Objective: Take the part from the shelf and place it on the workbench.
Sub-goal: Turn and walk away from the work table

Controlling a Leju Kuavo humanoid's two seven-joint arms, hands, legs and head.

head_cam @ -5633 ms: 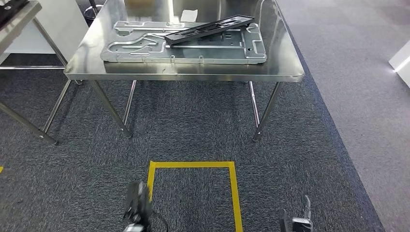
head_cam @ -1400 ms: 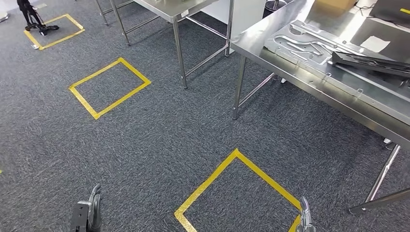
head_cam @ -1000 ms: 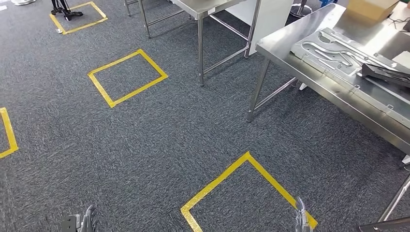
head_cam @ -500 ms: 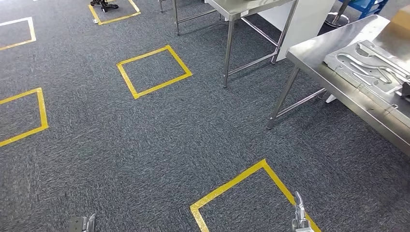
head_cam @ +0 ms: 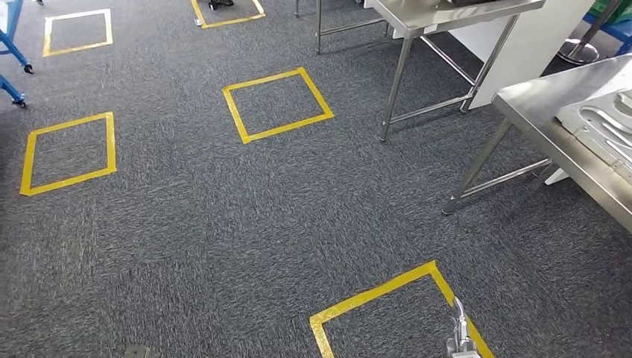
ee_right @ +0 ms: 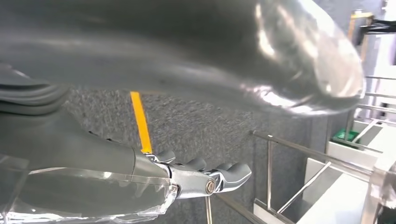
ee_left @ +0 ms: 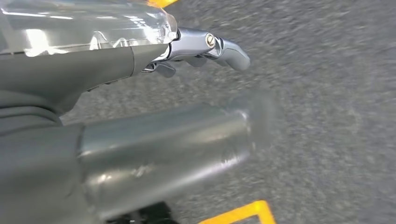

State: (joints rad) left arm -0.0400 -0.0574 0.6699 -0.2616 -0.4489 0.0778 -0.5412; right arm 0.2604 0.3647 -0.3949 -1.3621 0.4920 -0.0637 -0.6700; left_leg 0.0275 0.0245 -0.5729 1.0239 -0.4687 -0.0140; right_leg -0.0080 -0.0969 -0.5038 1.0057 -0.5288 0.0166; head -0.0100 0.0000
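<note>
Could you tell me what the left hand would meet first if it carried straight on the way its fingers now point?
Probably only the grey carpet. In the left wrist view the left hand holds nothing, and nothing but carpet lies beyond its fingertips; a strip of yellow floor tape lies off to one side. Depth is hard to judge.

— What colours do you have underfoot?

— You're looking at speckled dark grey-blue carpet [head_cam: 223,224], marked with yellow tape squares [head_cam: 277,104].

— And beyond the fingers?

— Past the right hand [ee_right: 140,182], its fingers [ee_right: 231,175] silver and dark grey under a clear glossy cover, you see one yellow tape stripe [ee_right: 140,122] on the grey carpet. The left hand [ee_left: 140,107] shows you the same matte grey and polished silver, with a yellow tape corner [ee_left: 238,215] close by its thumb.

— The furniture?

— Your steel workbench [head_cam: 544,112] is bright brushed silver, bearing a pale silver-grey pressed metal panel [head_cam: 607,127]. A second steel table [head_cam: 440,11] is silver too, with a white panel [head_cam: 533,45] behind it. You also have a blue frame [head_cam: 11,45] at the far edge.
</note>
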